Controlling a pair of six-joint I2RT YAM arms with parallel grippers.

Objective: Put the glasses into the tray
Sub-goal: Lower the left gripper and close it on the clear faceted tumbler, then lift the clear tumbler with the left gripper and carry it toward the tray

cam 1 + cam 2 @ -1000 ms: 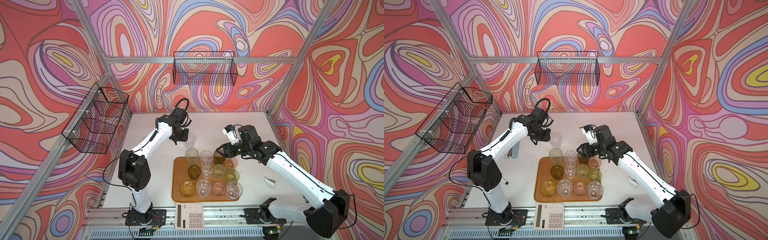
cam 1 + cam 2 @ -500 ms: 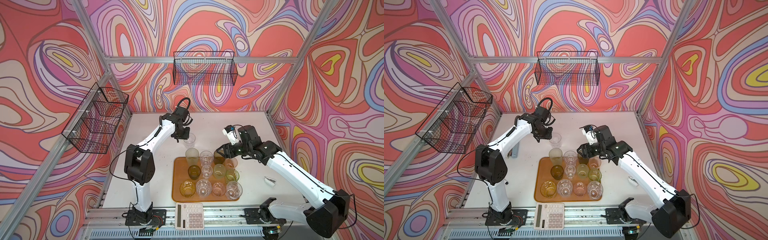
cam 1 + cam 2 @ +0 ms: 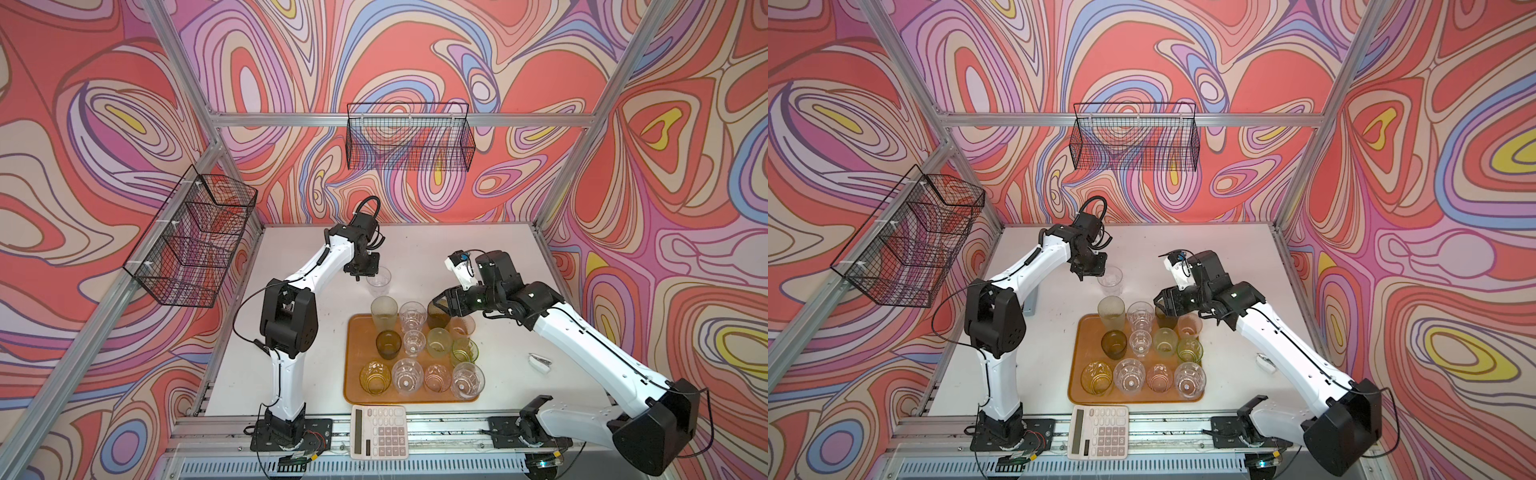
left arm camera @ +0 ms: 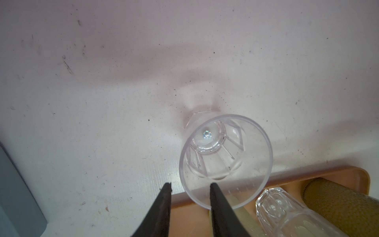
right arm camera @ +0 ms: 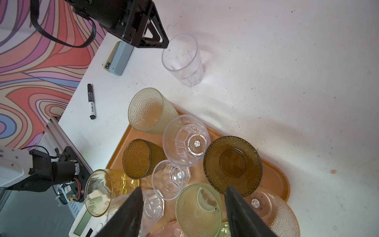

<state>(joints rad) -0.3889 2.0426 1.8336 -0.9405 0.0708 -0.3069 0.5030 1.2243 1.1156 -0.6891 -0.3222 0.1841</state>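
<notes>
**Operator:** Which glass is outside the tray?

**Technician:** The clear glass (image 3: pixel 379 277) stands upright on the worktop (image 3: pixel 436 249), just beyond the far edge of the tray (image 3: pixel 354 353), near its far-left corner. The other glasses (image 3: pixel 409 376) stand in the tray.

**Operator:** Left end effector status?

**Technician:** The jaws of the left end effector (image 4: pixel 190 184) are apart, one finger inside the rim and one outside. This suits a wall pinch. It is not yet clamped.

**Operator:** Right end effector?

**Technician:** The right end effector (image 5: pixel 184 188) hovers above the tray's far edge, jaws apart and holding nothing. It is probably parked to leave the transfer path free.
</notes>
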